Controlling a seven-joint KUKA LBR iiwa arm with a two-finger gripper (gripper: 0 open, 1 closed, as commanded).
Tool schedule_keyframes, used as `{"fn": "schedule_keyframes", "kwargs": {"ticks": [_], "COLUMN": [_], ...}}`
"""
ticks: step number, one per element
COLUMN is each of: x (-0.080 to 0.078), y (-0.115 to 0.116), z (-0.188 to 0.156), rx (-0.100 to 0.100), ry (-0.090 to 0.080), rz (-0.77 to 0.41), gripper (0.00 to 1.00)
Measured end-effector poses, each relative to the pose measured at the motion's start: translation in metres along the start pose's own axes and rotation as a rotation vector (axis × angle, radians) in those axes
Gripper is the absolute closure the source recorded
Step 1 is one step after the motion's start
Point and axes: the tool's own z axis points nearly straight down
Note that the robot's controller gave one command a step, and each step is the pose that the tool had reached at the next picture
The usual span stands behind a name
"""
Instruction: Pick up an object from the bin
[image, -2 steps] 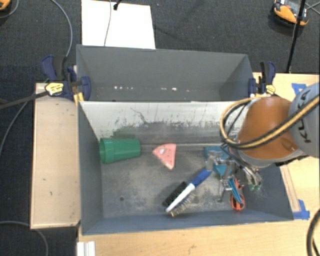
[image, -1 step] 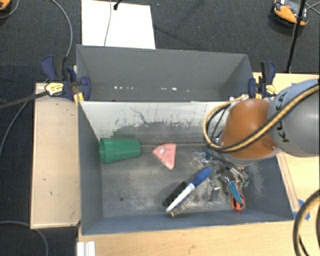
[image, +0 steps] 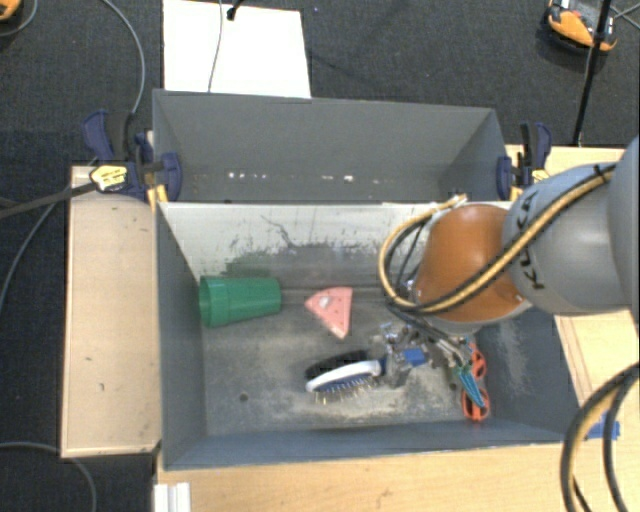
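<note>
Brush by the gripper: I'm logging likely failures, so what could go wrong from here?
1. The gripper sits at one end of the brush, not its middle; lifted from there, it might tilt and slip.
2. The orange tool lies close on the gripper's other side and could get knocked or snagged.
3. The brush lies near the bin's front wall, so a nudge may pin it there.
</note>
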Motion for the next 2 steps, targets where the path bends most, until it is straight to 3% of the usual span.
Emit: {"fn": "schedule_keyframes", "kwargs": {"ticks": [1,2], "x": [0.000,-0.014], "y": [0.000,-0.008], "z": [0.000,-0.140], "rx": [0.000,0.000], "ry": [0.000,-0.003], "rz": [0.000,-0.053], "gripper": [1.00,1.00]}}
